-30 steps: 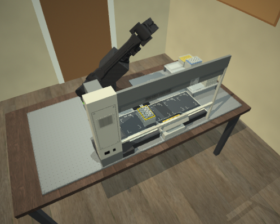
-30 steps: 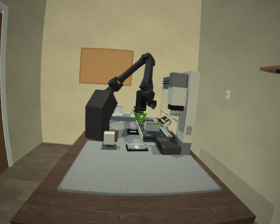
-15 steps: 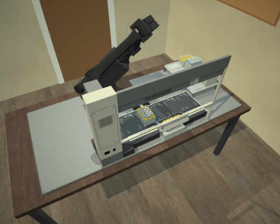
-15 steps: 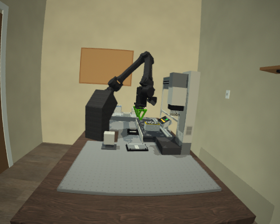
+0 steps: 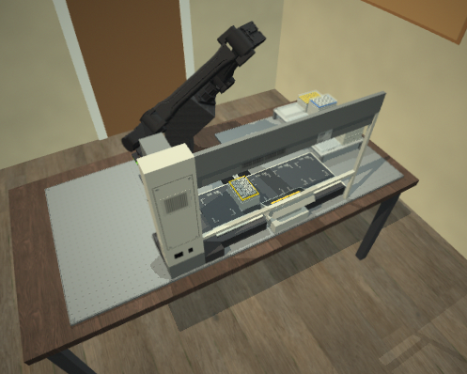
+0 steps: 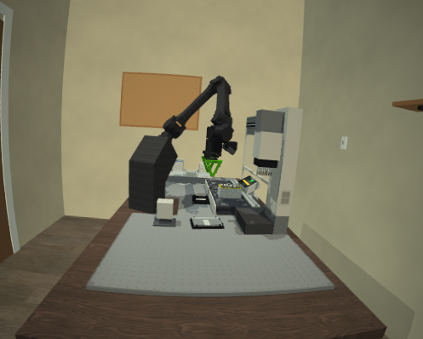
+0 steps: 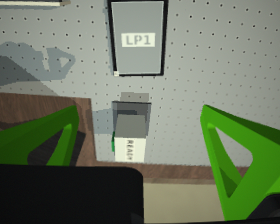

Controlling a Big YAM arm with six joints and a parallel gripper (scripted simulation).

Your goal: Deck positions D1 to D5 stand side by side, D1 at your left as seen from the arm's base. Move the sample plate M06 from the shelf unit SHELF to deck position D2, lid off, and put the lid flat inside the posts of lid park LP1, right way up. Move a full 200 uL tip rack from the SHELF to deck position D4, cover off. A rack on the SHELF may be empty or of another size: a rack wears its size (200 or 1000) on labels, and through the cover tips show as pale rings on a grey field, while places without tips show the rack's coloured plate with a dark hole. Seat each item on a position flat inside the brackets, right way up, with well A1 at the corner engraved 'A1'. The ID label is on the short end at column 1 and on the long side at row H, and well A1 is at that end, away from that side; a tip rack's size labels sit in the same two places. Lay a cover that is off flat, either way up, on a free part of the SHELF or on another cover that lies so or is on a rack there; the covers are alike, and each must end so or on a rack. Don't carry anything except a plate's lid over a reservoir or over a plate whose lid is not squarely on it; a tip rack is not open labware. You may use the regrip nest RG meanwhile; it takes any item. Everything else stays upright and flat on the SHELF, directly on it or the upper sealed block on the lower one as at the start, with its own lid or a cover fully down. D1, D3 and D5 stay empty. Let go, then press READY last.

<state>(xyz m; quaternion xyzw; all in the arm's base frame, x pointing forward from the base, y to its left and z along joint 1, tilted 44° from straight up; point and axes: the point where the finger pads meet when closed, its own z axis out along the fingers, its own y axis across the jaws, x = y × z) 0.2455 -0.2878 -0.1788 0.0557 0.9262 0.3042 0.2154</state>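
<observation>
The gripper (image 7: 141,150) fills the lower half of the wrist view with its green fingers spread wide and nothing between them, hanging above the READY button (image 7: 128,140) at centre frame, while the LP1 park (image 7: 139,70) at upper centre has a plain grey panel inside its dark frame. In the top view, a yellow-rimmed tip rack (image 5: 243,188) sits uncovered on the deck (image 5: 308,169) at centre, and more labware stands on the SHELF (image 5: 289,113) at upper right; the M06 plate cannot be made out.
</observation>
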